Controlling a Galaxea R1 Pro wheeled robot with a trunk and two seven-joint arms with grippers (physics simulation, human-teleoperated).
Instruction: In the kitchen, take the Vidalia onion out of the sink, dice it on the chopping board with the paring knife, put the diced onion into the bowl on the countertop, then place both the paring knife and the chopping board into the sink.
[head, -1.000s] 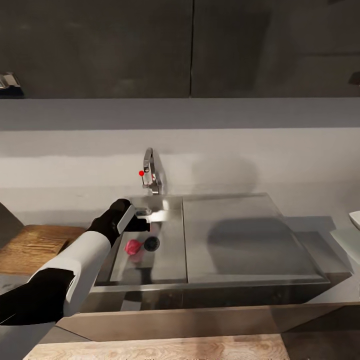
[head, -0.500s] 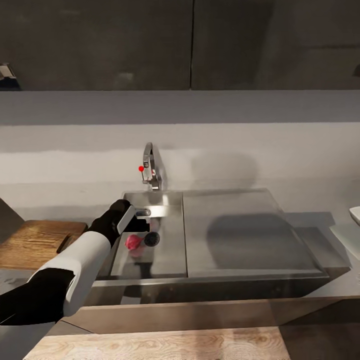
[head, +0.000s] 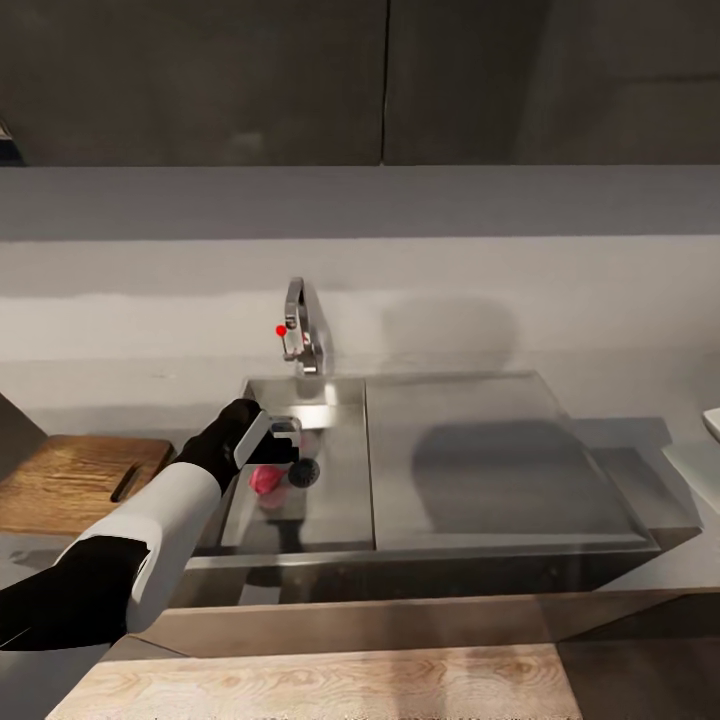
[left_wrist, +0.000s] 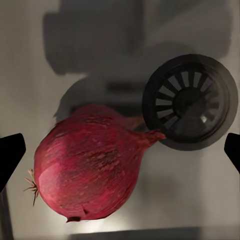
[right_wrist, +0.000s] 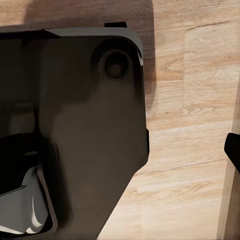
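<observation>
Nearest the robot, the right wrist view showed a dark moulded body of the robot (right_wrist: 85, 135) over pale wooden flooring (right_wrist: 190, 150); one dark fingertip sat at that picture's edge, too little to tell how far the right claw was parted. The left arm (head: 150, 530) reached forward over the tabletop (head: 60, 400) into the sink (head: 340, 500). The left claw (left_wrist: 120, 150) hung above the onion (left_wrist: 90, 162) with its two dark fingertips (left_wrist: 10, 155) spread wide on either side, gripping nothing. The red-skinned onion lay on the basin floor, its pointed tip just at the rim of the round dark drain (left_wrist: 190, 102). The chopping board (head: 70, 480) lay on the tabletop left of the basin. Behind the basin stood the chrome faucet (head: 303, 335) with its red knob (head: 281, 330)
</observation>
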